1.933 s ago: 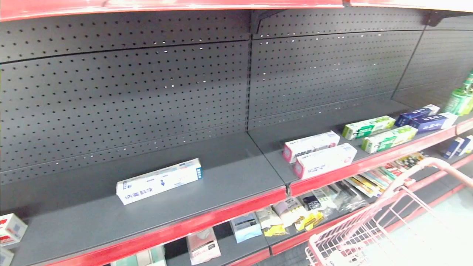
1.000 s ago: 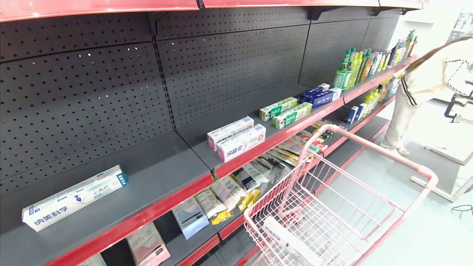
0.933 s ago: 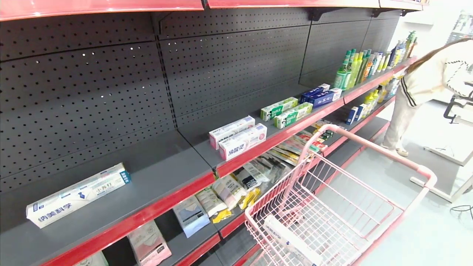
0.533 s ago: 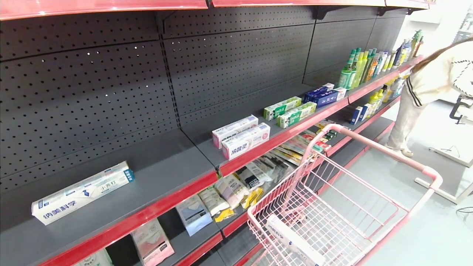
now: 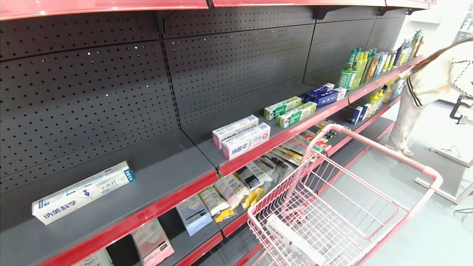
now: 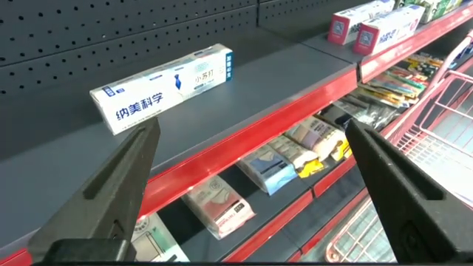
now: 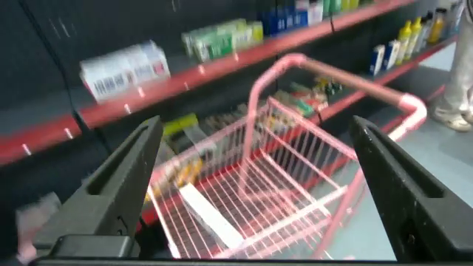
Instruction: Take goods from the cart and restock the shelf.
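Partly done: shelf box [image 6: 162,85] ahead of spread, empty left gripper [image 6: 251,124]; cart box [image 7: 211,218] unfetched beneath right gripper [image 7: 256,122], likewise spread.

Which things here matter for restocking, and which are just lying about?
Job:
- pink cart
- white box in the cart
- grey shelf, with a similar white box
- left gripper and right gripper, both open

Lying about:
- pink-ended boxes
- green boxes
- blue boxes
- bottles
- lower-shelf packets
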Available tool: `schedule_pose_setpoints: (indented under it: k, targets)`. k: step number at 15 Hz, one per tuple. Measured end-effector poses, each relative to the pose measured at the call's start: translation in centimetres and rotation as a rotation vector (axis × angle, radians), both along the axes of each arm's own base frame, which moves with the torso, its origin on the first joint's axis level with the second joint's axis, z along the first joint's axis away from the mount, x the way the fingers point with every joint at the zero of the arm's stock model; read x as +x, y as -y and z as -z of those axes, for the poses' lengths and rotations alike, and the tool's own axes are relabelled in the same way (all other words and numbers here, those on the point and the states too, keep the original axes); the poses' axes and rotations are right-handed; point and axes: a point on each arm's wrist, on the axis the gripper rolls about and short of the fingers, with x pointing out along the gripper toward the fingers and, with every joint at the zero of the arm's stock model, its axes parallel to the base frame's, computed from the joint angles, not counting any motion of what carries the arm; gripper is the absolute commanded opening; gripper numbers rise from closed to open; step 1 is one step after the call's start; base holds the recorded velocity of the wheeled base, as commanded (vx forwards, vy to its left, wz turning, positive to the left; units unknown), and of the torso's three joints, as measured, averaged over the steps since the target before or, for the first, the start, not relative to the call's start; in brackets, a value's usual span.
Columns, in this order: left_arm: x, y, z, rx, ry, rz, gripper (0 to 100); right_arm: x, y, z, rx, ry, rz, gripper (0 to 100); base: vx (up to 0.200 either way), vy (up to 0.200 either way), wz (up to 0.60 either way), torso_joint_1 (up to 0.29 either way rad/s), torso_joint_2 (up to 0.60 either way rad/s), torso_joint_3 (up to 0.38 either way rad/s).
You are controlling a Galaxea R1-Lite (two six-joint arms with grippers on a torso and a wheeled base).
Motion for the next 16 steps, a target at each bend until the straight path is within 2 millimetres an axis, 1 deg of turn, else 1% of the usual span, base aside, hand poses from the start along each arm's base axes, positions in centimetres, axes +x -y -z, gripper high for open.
schedule_pose_setpoints:
  k: [1, 2, 3, 4, 5, 6, 7, 9, 11, 13, 15, 16]
  targets:
    - [0.0, 0.0, 0.0, 0.000, 0.000, 0.001, 100, -0.1, 0.0, -3.3, 0.029, 0.033, 0.003, 100, 0.000, 0.000, 0.00, 0.000, 0.00, 0.000]
    - [0.0, 0.0, 0.0, 0.000, 0.000, 0.001, 100, 0.5, 0.0, -6.6, 0.039, 0.038, 0.013, 100, 0.000, 0.000, 0.00, 0.000, 0.00, 0.000]
    - [0.0, 0.0, 0.0, 0.000, 0.000, 0.000, 100, 2.1, 0.0, -9.6, 0.033, 0.003, 0.028, 100, 0.000, 0.000, 0.00, 0.000, 0.00, 0.000]
    - [0.0, 0.0, 0.0, -0.001, 0.000, 0.000, 100, 4.3, 0.1, -11.4, -0.001, -0.057, 0.040, 100, 0.000, 0.000, 0.00, 0.000, 0.00, 0.000]
    - [0.0, 0.0, 0.0, -0.002, 0.000, 0.000, 100, 6.8, 0.1, -12.1, -0.075, -0.142, 0.044, 100, 0.000, 0.000, 0.00, 0.000, 0.00, 0.000]
    - [0.0, 0.0, 0.0, -0.002, 0.000, 0.000, 100, 9.4, 0.1, -11.6, -0.173, -0.258, 0.033, 100, 0.000, 0.000, 0.00, 0.000, 0.00, 0.000]
    - [0.0, 0.0, 0.0, -0.002, 0.000, 0.001, 100, 11.4, 0.0, -10.4, -0.245, -0.384, 0.006, 100, 0.000, 0.000, 0.00, 0.000, 0.00, 0.000]
    - [0.0, 0.0, 0.0, -0.002, 0.000, 0.000, 100, 14.5, -0.1, -7.8, -0.313, -0.618, -0.078, 100, 0.000, 0.000, 0.00, 0.000, 0.00, 0.000]
    - [0.0, 0.0, 0.0, -0.003, -0.001, -0.002, 100, 17.4, -0.5, -5.9, -0.324, -0.767, -0.172, 100, 0.000, 0.000, 0.00, 0.000, 0.00, 0.000]
    - [0.0, 0.0, 0.0, -0.002, 0.000, -0.002, 100, 20.9, -1.3, -3.4, -0.350, -0.918, -0.267, 100, 0.000, 0.000, 0.00, 0.000, 0.00, 0.000]
    - [0.0, 0.0, 0.0, 0.001, 0.000, -0.002, 100, 24.2, -2.4, -0.5, -0.382, -1.049, -0.377, 100, 0.000, 0.000, 0.00, 0.000, 0.00, 0.000]
    - [0.0, 0.0, 0.0, 0.000, 0.000, -0.002, 100, 25.8, -3.1, 0.9, -0.395, -1.084, -0.432, 100, 0.000, 0.000, 0.00, 0.000, 0.00, 0.000]
